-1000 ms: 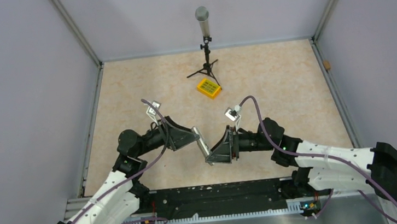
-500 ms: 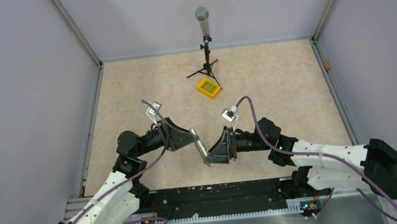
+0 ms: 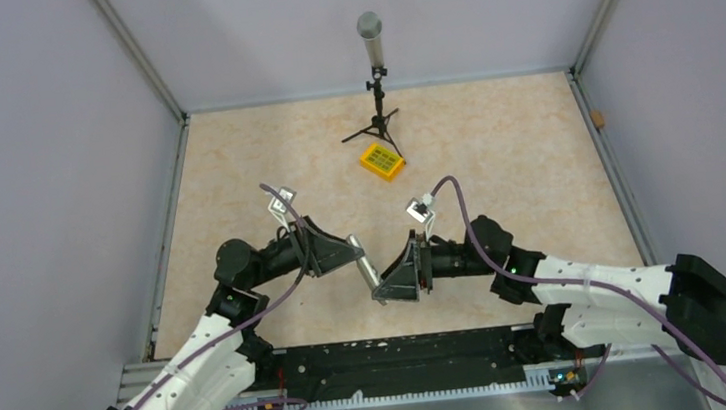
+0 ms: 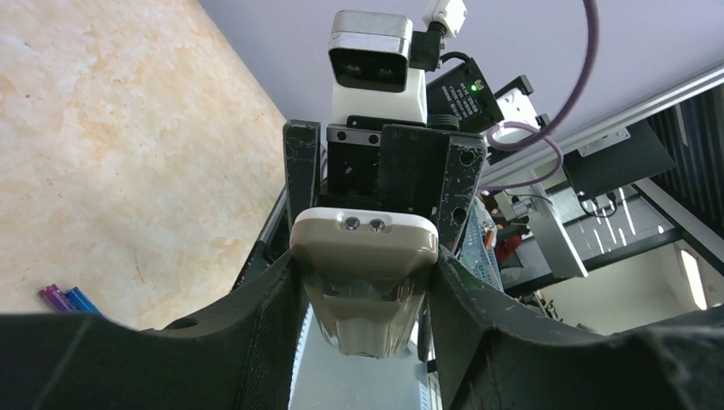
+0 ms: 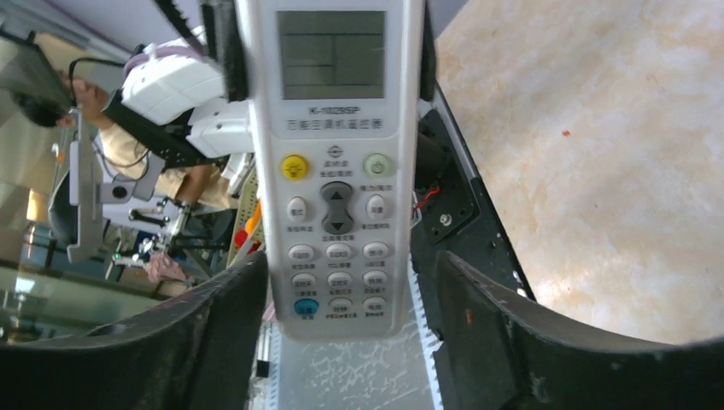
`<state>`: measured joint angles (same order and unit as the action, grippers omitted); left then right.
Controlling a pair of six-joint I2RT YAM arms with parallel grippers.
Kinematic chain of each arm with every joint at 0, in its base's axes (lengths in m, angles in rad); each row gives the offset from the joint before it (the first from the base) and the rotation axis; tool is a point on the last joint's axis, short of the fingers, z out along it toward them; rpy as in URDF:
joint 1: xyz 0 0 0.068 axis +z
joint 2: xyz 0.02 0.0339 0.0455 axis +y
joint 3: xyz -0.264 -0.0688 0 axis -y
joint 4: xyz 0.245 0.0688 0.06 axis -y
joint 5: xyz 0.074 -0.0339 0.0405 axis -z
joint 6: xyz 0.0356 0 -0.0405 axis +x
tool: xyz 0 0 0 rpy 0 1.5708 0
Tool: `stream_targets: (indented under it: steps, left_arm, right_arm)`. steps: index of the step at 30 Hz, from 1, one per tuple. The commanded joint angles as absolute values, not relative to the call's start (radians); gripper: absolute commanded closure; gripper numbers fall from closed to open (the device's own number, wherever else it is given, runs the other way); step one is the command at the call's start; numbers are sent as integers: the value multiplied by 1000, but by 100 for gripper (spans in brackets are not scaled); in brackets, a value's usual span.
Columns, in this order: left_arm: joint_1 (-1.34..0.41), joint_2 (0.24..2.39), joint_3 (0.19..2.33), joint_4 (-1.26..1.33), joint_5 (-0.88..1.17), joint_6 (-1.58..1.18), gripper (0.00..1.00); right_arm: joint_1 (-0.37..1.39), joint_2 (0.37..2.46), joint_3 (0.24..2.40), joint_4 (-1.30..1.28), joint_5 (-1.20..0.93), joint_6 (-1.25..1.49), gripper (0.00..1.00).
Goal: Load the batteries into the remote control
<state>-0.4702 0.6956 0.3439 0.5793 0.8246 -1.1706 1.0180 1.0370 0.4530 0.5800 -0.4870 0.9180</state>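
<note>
The remote control (image 3: 371, 273), a slim white handset, hangs in the air between my two arms near the table's front. My left gripper (image 4: 365, 273) is shut on it, both fingers pressing the sides of its screen end (image 4: 364, 243). My right gripper (image 5: 350, 273) straddles the button end of the remote control (image 5: 335, 171) and stands open, with a clear gap at its right finger (image 5: 478, 307). The batteries (image 4: 64, 299), small purple and blue cylinders, lie together on the table at the lower left of the left wrist view.
A yellow square box with green keys (image 3: 382, 161) lies at mid-table, beside a small tripod stand holding a grey cylinder (image 3: 374, 73). Grey walls enclose the beige tabletop (image 3: 514, 150) on three sides. A black rail (image 3: 394, 355) runs along the near edge.
My left gripper's jaws have closed from wide open onto the remote control. The right gripper's jaws have widened off it. The right arm shifted slightly left.
</note>
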Motion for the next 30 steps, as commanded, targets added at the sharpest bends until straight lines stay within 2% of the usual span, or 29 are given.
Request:
stream_targets:
  steps: [1,4,13,23,30]
  left_arm:
    - [-471,655,380,493,774,-1102,100]
    - [-469,624,408,350,705,-1042,100]
    - [-469,613,473,72,532,-969,100]
    - [-468,651,548,-112,465,-960,100]
    - [-468,645,533,-127,438,-993,100]
  right_arm:
    - [1010,1010,496,471,-424,879,25]
    - [1010,979,526,360,-382,829,18]
    - [1114,961,721,-11,-94,624,17]
    - [1188,1093,877,-185,118,532,22]
    - [1231,1192,955,-238,186,491,28]
